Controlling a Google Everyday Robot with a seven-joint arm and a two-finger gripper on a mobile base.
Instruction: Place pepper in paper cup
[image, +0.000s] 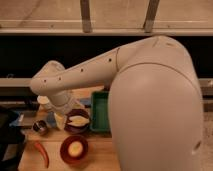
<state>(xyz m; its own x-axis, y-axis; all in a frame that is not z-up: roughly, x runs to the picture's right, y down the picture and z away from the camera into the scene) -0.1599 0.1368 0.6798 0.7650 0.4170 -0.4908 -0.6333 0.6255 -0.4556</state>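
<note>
The hand (60, 120) hangs well above the counter between the paper cup (44, 101) and a dark bowl (77, 120), its fingers apart or together I cannot tell, while the pepper (42, 153) lies ungrasped on the counter (98, 151) front, so pickup is judged pending

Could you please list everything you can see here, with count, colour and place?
pepper: one, orange-red, table front left
paper cup: one, white, back left, partly behind arm
red bowl: one, right of pepper
dark bowl: one, behind red bowl, pale food inside
tin: one, shiny, left of dark bowl
tray: one, green, centre
table: one, wooden
arm: one, white, across the scene
gripper: one, well above the table, left of dark bowl
</note>
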